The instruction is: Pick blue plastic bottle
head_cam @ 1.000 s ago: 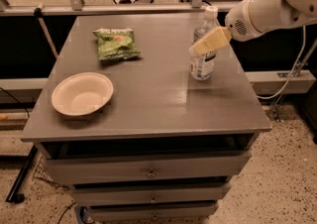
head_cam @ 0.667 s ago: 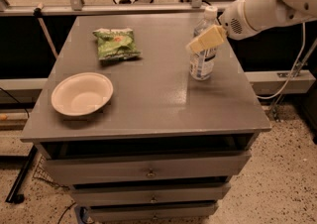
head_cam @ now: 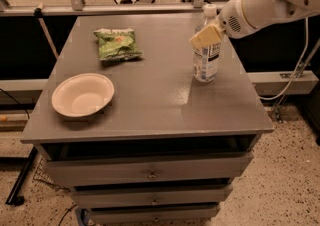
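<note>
My gripper (head_cam: 206, 36) at the upper body of the blue plastic bottle (head_cam: 205, 62), far right on the table (head_cam: 150, 105); whether it grips cannot be told; label print illegible.

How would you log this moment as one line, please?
bottle: upright on table, right side, not lifted | tool: at bottle's upper part | bowl: front left | green bag: back left
</note>
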